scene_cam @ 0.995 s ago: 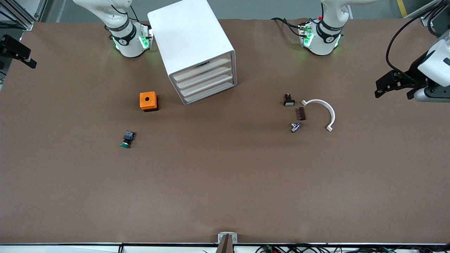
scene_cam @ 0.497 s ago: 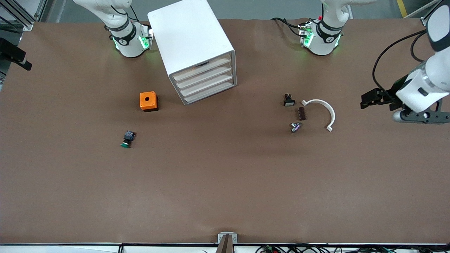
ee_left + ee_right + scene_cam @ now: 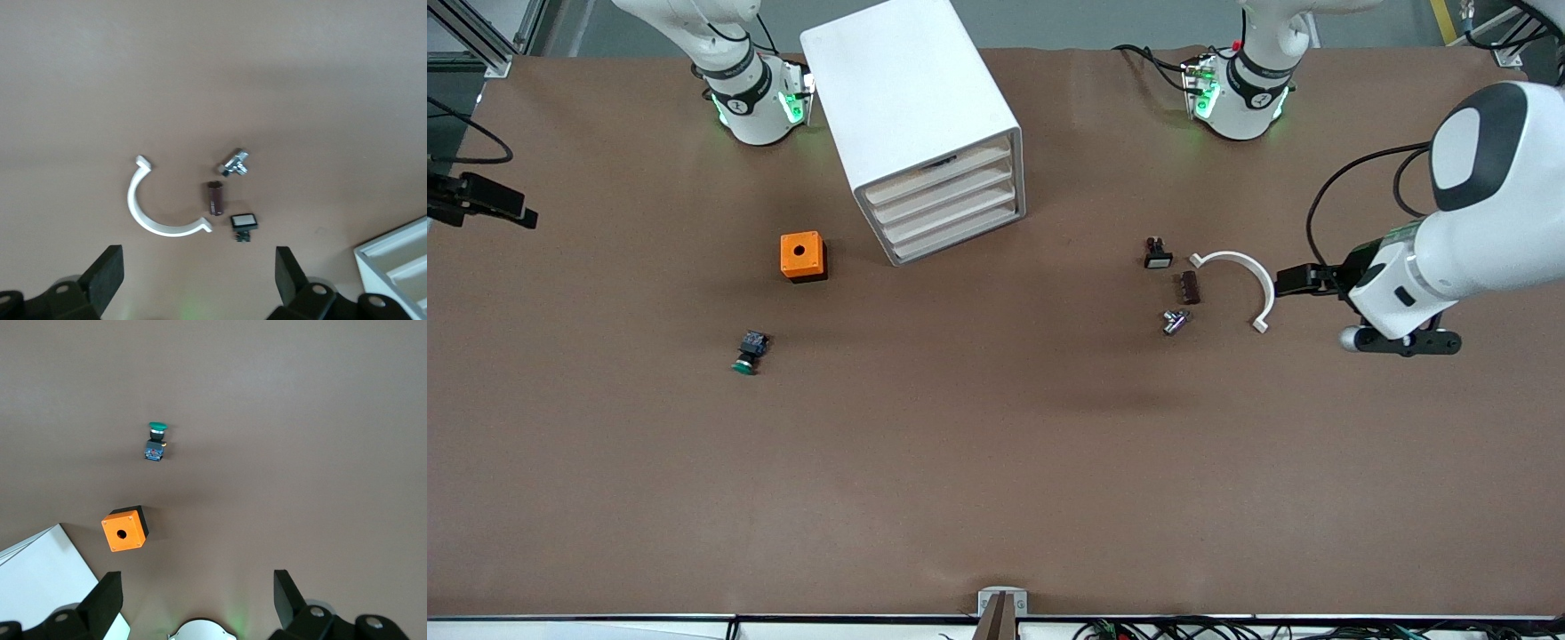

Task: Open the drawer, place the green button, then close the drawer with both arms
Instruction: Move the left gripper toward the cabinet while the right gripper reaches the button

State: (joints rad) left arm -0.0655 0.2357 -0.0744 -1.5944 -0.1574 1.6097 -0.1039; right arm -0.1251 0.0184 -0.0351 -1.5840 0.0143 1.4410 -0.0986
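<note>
Front view: both claws hanging released, left claw (image 3: 1303, 280) by white arc clip (image 3: 1240, 284), right claw (image 3: 485, 204) at worktop (image 3: 996, 462) edge; imo left should be hooking 3rd drawer (image 3: 956, 216) squarely, w/ button (image 3: 747, 352) pick following.

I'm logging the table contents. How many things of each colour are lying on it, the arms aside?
White: 2, the cabinet and the curved clip
Orange: 1, the box
Green-capped: 1, the button
Black with white cap: 1, the switch
Dark brown: 1, the small block
Silver: 1, the metal fitting
Total: 7

Left gripper (image 3: 199, 283) spread wide over white curved bracket (image 3: 155, 207), brown cylinder (image 3: 214, 198), metal fitting (image 3: 234, 162), white-capped switch (image 3: 243, 223), cabinet corner (image 3: 393, 257)
</note>
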